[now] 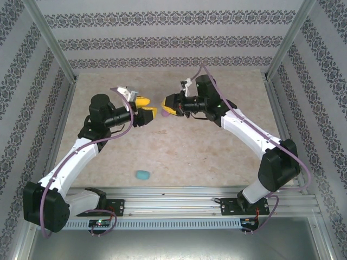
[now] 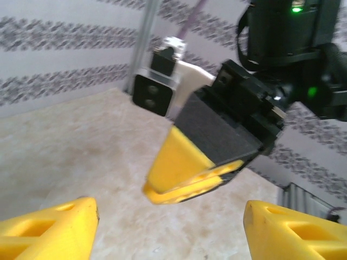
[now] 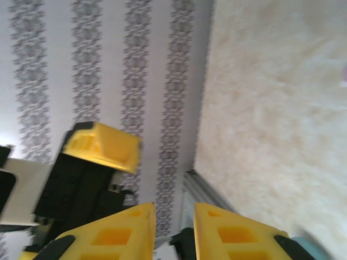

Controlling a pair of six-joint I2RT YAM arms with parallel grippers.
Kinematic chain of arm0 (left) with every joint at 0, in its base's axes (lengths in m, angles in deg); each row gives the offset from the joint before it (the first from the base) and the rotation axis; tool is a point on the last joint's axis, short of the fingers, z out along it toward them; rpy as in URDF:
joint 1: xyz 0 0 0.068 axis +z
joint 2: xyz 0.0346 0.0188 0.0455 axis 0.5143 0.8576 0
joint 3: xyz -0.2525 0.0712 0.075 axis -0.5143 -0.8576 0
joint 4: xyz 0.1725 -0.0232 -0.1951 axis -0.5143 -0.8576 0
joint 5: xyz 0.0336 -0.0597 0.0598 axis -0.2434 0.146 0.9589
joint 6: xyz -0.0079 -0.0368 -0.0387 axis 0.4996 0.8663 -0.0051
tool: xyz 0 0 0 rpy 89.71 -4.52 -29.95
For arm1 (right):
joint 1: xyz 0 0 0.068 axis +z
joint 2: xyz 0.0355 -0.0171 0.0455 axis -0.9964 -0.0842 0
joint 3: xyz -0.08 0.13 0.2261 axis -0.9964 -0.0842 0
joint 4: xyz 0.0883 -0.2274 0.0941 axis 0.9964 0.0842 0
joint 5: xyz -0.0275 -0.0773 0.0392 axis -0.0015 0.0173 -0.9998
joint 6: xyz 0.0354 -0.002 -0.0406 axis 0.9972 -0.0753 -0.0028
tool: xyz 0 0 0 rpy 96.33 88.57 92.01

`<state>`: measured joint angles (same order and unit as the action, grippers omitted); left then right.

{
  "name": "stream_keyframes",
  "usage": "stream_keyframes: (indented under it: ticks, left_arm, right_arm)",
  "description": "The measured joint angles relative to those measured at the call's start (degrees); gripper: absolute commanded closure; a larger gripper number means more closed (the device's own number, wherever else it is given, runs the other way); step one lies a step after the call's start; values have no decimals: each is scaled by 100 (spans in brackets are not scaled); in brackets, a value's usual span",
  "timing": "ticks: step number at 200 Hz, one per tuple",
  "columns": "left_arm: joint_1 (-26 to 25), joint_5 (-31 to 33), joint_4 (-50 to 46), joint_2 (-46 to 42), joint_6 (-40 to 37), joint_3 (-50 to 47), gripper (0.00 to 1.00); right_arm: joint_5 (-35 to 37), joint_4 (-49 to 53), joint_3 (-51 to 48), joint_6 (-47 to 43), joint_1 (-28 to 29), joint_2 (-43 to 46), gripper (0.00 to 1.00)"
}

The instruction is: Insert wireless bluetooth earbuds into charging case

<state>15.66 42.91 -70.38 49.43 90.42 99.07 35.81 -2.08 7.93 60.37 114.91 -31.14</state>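
Observation:
Both grippers hang above the table's middle, tips facing each other a short way apart. My left gripper [image 1: 149, 108] [image 2: 171, 211] is open wide, with nothing between its yellow fingers. My right gripper [image 1: 164, 105] [image 3: 173, 208] has its jaws nearly together, and I see nothing in the thin gap; in the left wrist view the right gripper [image 2: 154, 189] looks pressed shut. A small pale pink-purple thing [image 1: 165, 115] lies just below the right gripper's tip, partly hidden; I cannot tell if it is an earbud or a case. The cyan oval charging case [image 1: 142, 175] lies on the table near the front.
Patterned walls and metal posts [image 1: 51, 43] enclose the beige table [image 1: 206, 157]. An aluminium rail [image 1: 179, 197] with both arm bases runs along the near edge. One finger of the left gripper [image 3: 100, 146] shows close ahead in the right wrist view.

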Motion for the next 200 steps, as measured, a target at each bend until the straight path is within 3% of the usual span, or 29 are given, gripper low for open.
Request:
stream_keyframes:
  ticks: [48,96,146,200]
  left_arm:
    - [0,1217,-1971,-170,-275,68,37]
    - [-17,2253,-3799,-531,24,155,47]
    - [-855,3394,-5790,-472,1274,212,47]
    - [-1499,3630,-7053,-494,2859,-238,45]
  right_arm:
    - [374,577,-361,-667,2,-42,62]
    - [634,1150,-466,-1338,46,-238,56]
    - [1207,2159,-404,-2430,684,-345,50]
    - [2041,2669,-800,-3084,1338,-98,47]
